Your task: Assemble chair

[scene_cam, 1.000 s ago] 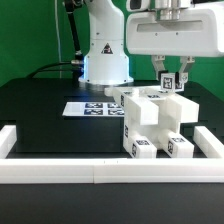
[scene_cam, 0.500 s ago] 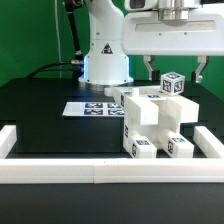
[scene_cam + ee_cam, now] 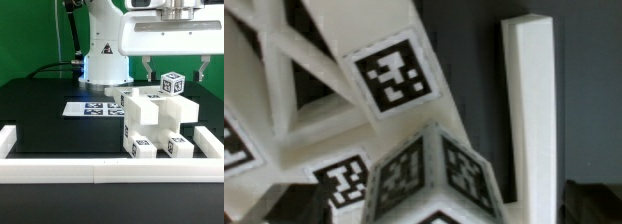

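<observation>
The chair [image 3: 150, 122] is a blocky white assembly with black-and-white tags, standing on the black table at the exterior view's right. A small tagged cube [image 3: 172, 85] stands on top of it at the back. My gripper [image 3: 175, 76] hangs just above it, open wide. One finger [image 3: 148, 70] is on each side of the cube, and neither touches it. The wrist view looks close down on tagged white chair faces [image 3: 397, 72] and the tagged cube top [image 3: 438, 175]. Nothing is held.
The marker board [image 3: 88, 108] lies flat in front of the robot base [image 3: 105, 55]. A low white border rail [image 3: 100, 172] runs along the front and up both sides; it appears in the wrist view as a white bar [image 3: 530, 110]. Black table surface lies at the exterior view's left.
The jaws were shut on the small tagged cube a second ago; they have spread wide and let it go. The cube stays on top of the chair.
</observation>
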